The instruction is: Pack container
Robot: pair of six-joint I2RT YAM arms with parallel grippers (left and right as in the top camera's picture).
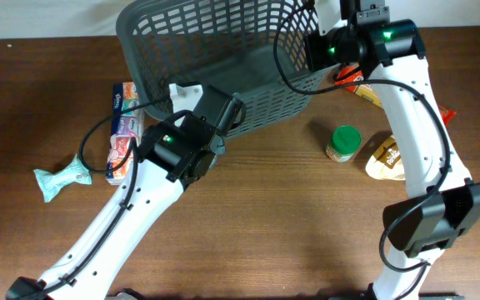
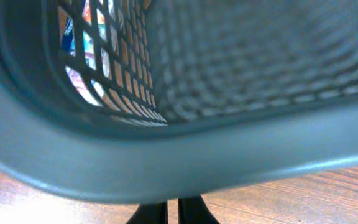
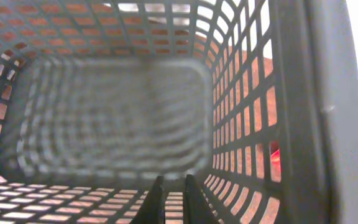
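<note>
Overhead: I am seeing the container [image 1: 223, 50] sitting tilted at the middle of the table's [image 1: 265, 217] far edge. Left wrist: the left gripper [image 2: 173, 213] is shut beside the container's rim. Right wrist: the right gripper [image 3: 174, 199] is shut by the container's lattice wall.

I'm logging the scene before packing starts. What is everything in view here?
container: one, dark grey, tilted, far middle of table
carton: one, multicoloured, left of container
wrapped packet: one, teal, far left
jar: one, green lid, right of centre
pouch: one, brown, right of jar
snack packet: at least one, orange-red, partly hidden behind right arm
table: one, brown wood
left pincer: one, black, shut, at container's near rim
right pincer: one, black, shut by container's right wall
</note>
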